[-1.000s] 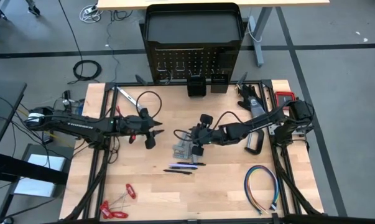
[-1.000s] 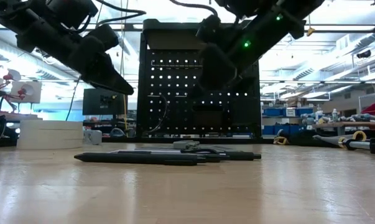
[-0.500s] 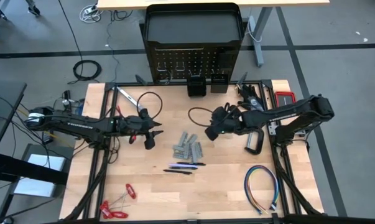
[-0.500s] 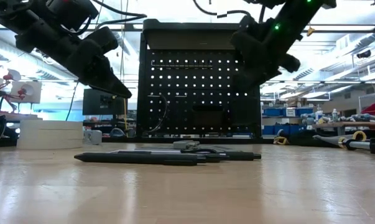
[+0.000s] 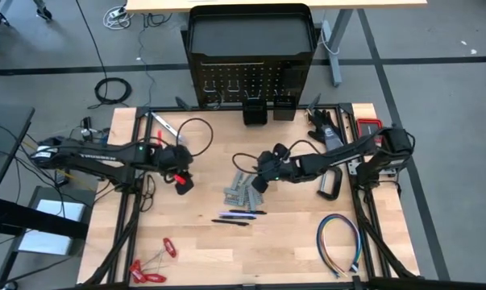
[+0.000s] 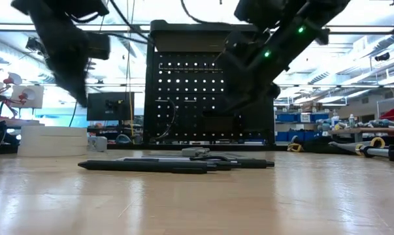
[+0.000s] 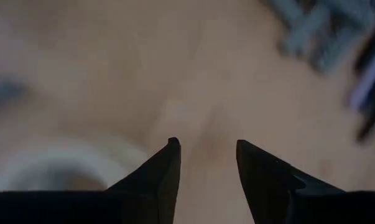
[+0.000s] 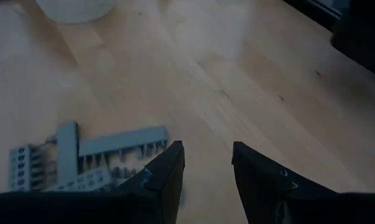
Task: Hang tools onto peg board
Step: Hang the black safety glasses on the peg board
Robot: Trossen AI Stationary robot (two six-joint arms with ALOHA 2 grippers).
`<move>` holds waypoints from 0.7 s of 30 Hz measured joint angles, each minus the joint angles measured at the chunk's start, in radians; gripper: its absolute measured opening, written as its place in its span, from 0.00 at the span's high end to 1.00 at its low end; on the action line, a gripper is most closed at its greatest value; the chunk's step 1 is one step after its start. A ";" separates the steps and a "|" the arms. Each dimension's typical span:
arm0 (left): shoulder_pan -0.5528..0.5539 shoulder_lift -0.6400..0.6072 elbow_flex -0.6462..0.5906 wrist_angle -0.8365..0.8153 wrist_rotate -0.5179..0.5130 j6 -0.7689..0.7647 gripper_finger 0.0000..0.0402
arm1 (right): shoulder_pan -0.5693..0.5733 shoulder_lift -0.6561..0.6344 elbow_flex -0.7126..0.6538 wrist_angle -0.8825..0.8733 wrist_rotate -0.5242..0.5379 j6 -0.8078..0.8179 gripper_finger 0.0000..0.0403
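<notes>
From above, two dark arms reach over the wooden table (image 5: 291,242). The left gripper (image 5: 180,176) hangs over bare wood; the right gripper (image 5: 259,179) hovers just beside a pile of grey metal pieces (image 5: 241,190). A few pens (image 5: 236,217) lie below the pile. The peg board (image 5: 251,76) stands at the table's far edge with two black bins (image 5: 268,109) at its foot.

At table height, the pens (image 6: 177,164) lie before the upright peg board (image 6: 210,98).

From the left wrist, the two fingers (image 7: 159,177) stand apart, holding nothing.

From the right wrist, the fingers (image 8: 165,171) are likewise parted and empty, the grey pieces (image 8: 81,158) close alongside.
</notes>
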 joint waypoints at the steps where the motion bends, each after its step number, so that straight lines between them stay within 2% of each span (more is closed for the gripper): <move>1: -0.013 0.000 0.013 -0.051 0.035 -0.025 0.60 | -0.003 0.011 0.000 0.014 -0.001 -0.011 0.64; 6: -0.089 0.016 0.026 -0.242 0.275 -0.124 0.60 | -0.018 0.048 0.001 0.080 -0.001 -0.031 0.64; 8: -0.126 0.028 0.023 -0.341 0.334 -0.189 0.60 | -0.021 0.051 0.000 0.076 -0.003 -0.038 0.64; 14: -0.200 0.071 0.023 -0.539 0.395 -0.300 0.60 | -0.021 0.050 0.000 0.094 -0.009 -0.050 0.64; 21: -0.236 0.102 0.023 -0.524 0.417 -0.357 0.60 | -0.006 0.049 0.000 0.088 -0.009 -0.050 0.64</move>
